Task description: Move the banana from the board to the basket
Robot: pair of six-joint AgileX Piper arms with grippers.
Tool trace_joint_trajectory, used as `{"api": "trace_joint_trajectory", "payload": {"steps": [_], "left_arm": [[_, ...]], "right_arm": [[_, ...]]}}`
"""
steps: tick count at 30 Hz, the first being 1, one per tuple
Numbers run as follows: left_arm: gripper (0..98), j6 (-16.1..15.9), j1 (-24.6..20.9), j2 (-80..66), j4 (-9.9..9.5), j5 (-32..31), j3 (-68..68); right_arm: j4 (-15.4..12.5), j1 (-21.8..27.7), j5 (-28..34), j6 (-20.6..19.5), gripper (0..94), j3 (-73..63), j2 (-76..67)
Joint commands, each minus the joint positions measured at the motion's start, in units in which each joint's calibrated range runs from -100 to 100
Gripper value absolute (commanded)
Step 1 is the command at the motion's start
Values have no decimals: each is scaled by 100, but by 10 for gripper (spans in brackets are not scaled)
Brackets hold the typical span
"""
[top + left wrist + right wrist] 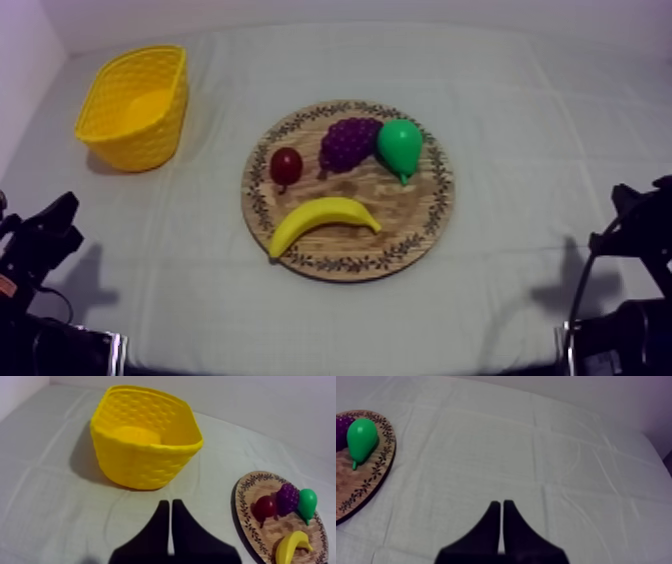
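One banana lies on the round wooden board, on the part of the board nearest the camera in the top view, its curve arching toward the other fruit and its ends pointing toward the near edge of the table. Behind it on the same board sit three more toy fruits in a row: a small red fruit at the left, a bunch of grapes in the middle and a green pear at the right. The grapes and the pear look to be touching, and the red fruit is a little apart from them. None of them touches the banana. The board rests near the middle of the grey-white cloth. The yellow basket stands upright toward the far left of the table, well apart from the board, with nothing inside it. My left gripper is raised above the table at its own side, pointed at the cloth between basket and board, its two black fingers pressed together into a narrow wedge with nothing between them. My right gripper is over bare cloth to the right of the board, its fingers likewise closed together on nothing.
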Motion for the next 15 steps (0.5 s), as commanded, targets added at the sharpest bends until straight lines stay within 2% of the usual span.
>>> {"api": "trace_joint_trajectory", "payload": {"steps": [1, 15], "left_arm": [[1, -489, 8, 0, 5, 228, -54], [1, -512, 8, 0, 5, 228, -54]], "right_arm": [[1, 0, -1, 0, 3, 2, -2], [1, 0, -1, 0, 3, 2, -2]]}}
